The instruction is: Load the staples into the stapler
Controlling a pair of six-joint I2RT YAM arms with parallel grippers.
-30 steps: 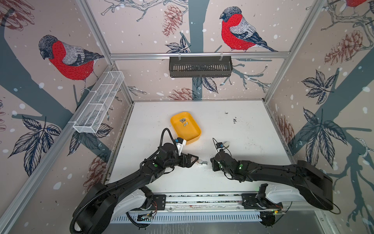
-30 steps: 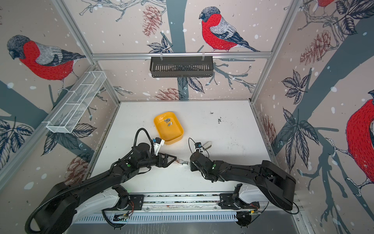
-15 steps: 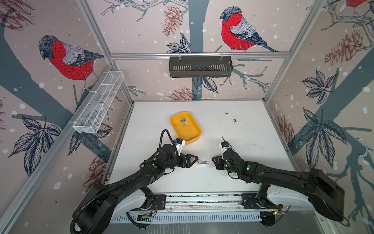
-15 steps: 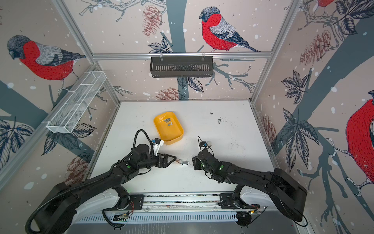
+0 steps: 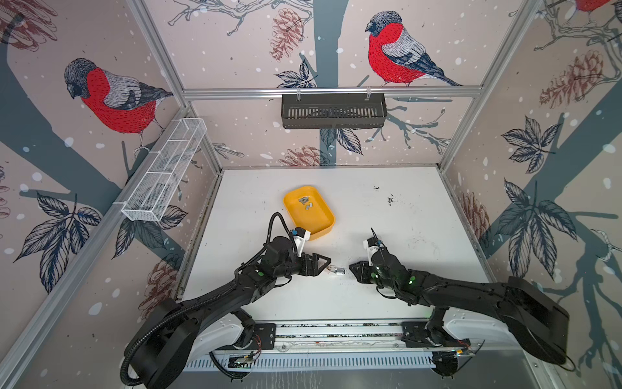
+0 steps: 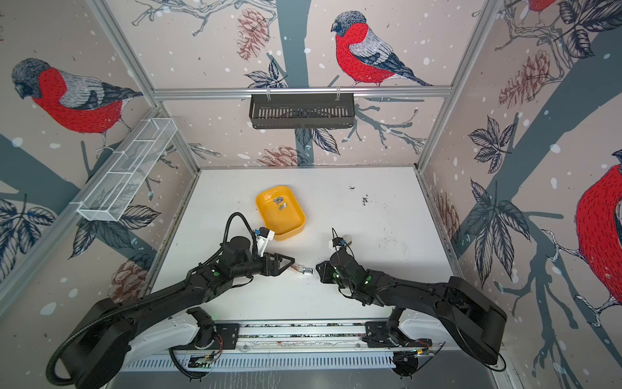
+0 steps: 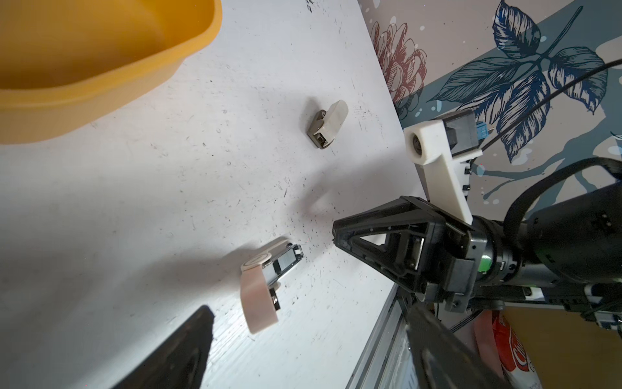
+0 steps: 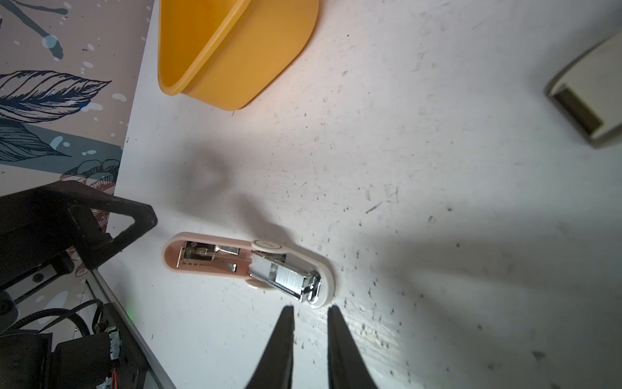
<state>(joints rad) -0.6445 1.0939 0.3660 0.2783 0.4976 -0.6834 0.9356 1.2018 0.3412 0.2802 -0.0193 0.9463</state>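
Note:
The small pink stapler (image 5: pixel 336 270) (image 6: pixel 303 270) lies flipped open on the white table between my two grippers. Its metal magazine (image 8: pixel 286 278) faces up with a silvery ridged block in it. Loose staples (image 5: pixel 307 203) (image 6: pixel 280 203) lie in the yellow tray (image 5: pixel 331 225) (image 6: pixel 301 229). My left gripper (image 5: pixel 324 266) (image 7: pixel 309 350) stands wide open just left of the stapler (image 7: pixel 266 276), with nothing in it. My right gripper (image 5: pixel 353 269) (image 8: pixel 310 311) points at the stapler's magazine end. Its jaws are a narrow gap apart and hold nothing.
A small beige object (image 7: pixel 331 121) (image 8: pixel 592 97) lies on the table beyond the stapler, near the right wrist. A black basket (image 5: pixel 333 111) hangs on the back wall and a white wire rack (image 5: pixel 165 171) on the left wall. The table's front rail (image 5: pixel 336 331) runs close behind both arms.
The right arm's elbow has swung out to the right while its gripper stays by the stapler. Both pairs of jaws have narrowed a little. The stapler has not moved.

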